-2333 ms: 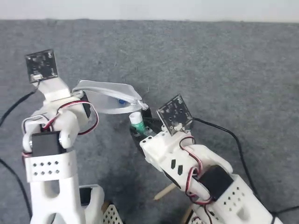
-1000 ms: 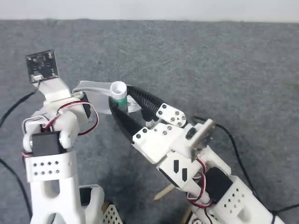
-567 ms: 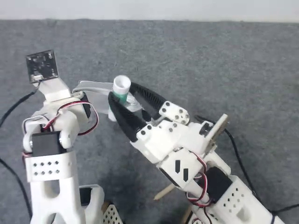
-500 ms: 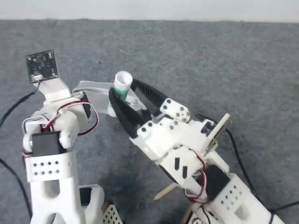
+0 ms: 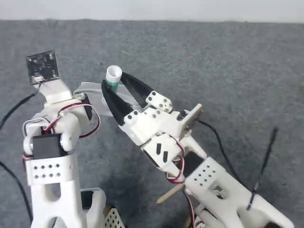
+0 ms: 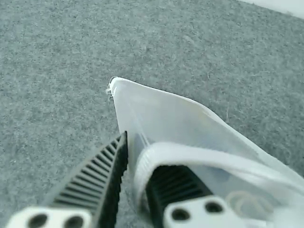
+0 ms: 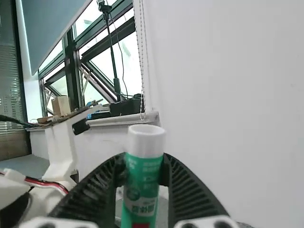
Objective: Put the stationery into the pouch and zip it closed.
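Observation:
A clear plastic pouch [image 5: 88,91] is held above the grey carpet at the left, its mouth pinched by my left gripper [image 6: 135,178], which is shut on the rim. In the left wrist view the pouch [image 6: 190,126] stretches away from the black fingers [image 6: 99,175]. My right gripper [image 5: 114,82] is shut on a green glue stick with a white cap [image 5: 113,76], held upright in the air over the pouch's middle. The right wrist view looks upward, with the glue stick [image 7: 142,173] clamped between the curved black jaws of that gripper [image 7: 142,187].
A thin wooden stick [image 5: 168,194] lies on the carpet under the right arm. Black cables [image 5: 223,154] trail to the right and at the left edge [image 5: 12,111]. Open carpet [image 5: 213,61] spreads across the far and right side.
The right gripper has lifted the glue stick higher, tipped it upward and carried it left over the pouch. The left arm and pouch have stayed put.

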